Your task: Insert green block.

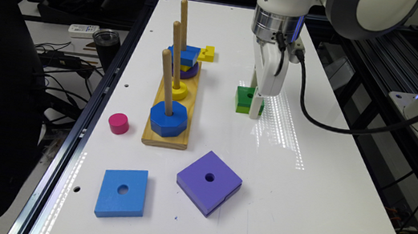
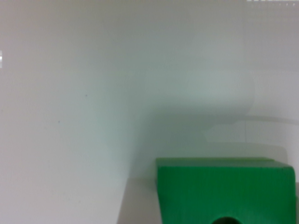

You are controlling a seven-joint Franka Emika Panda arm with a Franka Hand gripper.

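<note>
The green block [image 1: 244, 98] lies flat on the white table [image 1: 302, 206], its dark green layer over a lime one and its round hole facing up. My gripper [image 1: 254, 100] reaches straight down onto the block's side toward the exterior view's right. In the wrist view the green block [image 2: 224, 191] is close up and its hole is cut off by the picture's edge. To the exterior view's left of the block stands a wooden base [image 1: 165, 137] with three upright pegs [image 1: 166, 83].
The pegs carry a blue octagon [image 1: 168, 119], a yellow ring [image 1: 178, 90] and a stack topped by a blue square [image 1: 185, 54]. A small yellow block [image 1: 206, 53], a pink cylinder [image 1: 118, 123], a flat blue square [image 1: 122, 192] and a purple square [image 1: 208, 181] lie around.
</note>
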